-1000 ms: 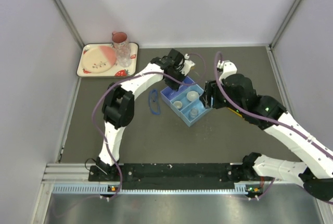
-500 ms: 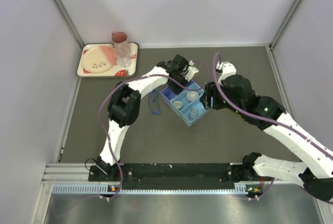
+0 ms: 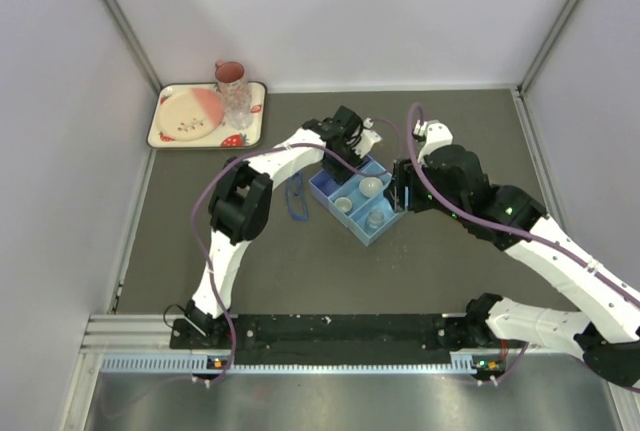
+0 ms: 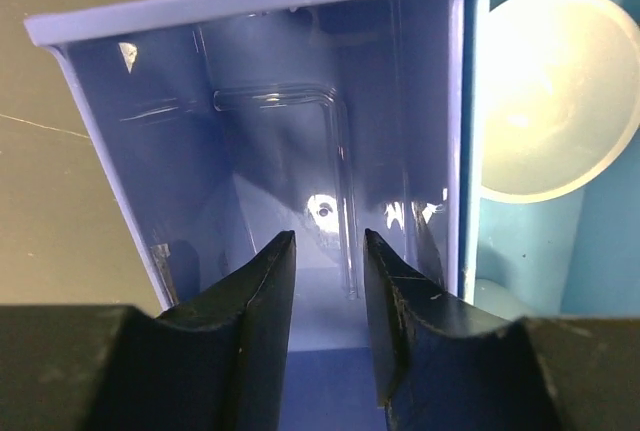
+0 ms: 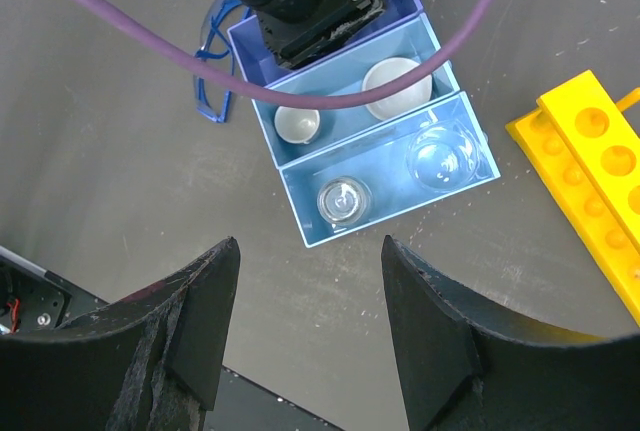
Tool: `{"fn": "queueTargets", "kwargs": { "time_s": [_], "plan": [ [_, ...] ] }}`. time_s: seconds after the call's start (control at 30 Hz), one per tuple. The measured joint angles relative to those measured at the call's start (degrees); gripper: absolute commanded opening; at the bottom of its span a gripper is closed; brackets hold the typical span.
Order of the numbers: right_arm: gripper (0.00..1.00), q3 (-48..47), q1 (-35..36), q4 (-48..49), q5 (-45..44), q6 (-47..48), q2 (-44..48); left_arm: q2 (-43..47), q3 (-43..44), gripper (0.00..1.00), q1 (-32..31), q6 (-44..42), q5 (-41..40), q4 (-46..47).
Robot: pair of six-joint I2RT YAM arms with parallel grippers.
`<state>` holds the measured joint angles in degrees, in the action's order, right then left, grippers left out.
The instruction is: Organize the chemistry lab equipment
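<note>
The blue divided tray (image 3: 368, 239) sits mid-table. My left gripper (image 3: 352, 143) reaches into its far compartment, jaws a little apart and empty (image 4: 330, 243). A thin L-shaped glass rod lies in that compartment just ahead of the fingertips. Two small white dishes (image 5: 297, 124) (image 5: 397, 86) are in the middle compartment. The small clear beaker (image 5: 342, 201) and a clear round dish (image 5: 443, 158) are in the near one. My right gripper (image 5: 308, 246) is partly open and empty, hovering above the tray's near corner. Blue-rimmed goggles (image 3: 296, 196) lie left of the tray. The yellow holed rack (image 5: 590, 166) lies to its right.
A cream strawberry-patterned tray (image 3: 255, 91) stands at the back left with a pink-and-cream plate (image 3: 190, 114), a pink mug (image 3: 230, 75) and a clear tumbler (image 3: 238, 106). Walls close in the left, back and right sides. My right arm (image 3: 480, 201) covers the rack from above.
My left gripper has moved a little right and nearer, down into the tray's far compartment. The right arm has barely shifted.
</note>
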<state>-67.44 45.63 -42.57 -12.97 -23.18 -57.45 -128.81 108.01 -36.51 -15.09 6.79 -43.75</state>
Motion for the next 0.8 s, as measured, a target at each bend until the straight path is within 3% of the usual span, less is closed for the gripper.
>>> {"fn": "queueTargets", "kwargs": {
  "time_s": [0.2,0.43,0.57,0.8],
  "plan": [
    [0.6,0.4,0.0,0.1,-0.1,0.0,0.0,1.6,4.3,0.43,-0.4,0.8,-0.1,-2.9],
    [0.6,1.5,0.0,0.7,-0.3,0.0,0.1,11.1,12.3,0.45,-0.7,7.1,-5.1,-6.5],
    [0.6,2.4,0.0,1.2,-0.5,0.0,0.1,17.8,12.3,0.53,-0.7,12.7,-10.5,-9.1],
    [0.6,5.2,0.0,1.5,-0.3,-0.1,1.8,24.3,5.6,0.53,-0.7,26.0,-23.8,-16.1]
  ]
}}
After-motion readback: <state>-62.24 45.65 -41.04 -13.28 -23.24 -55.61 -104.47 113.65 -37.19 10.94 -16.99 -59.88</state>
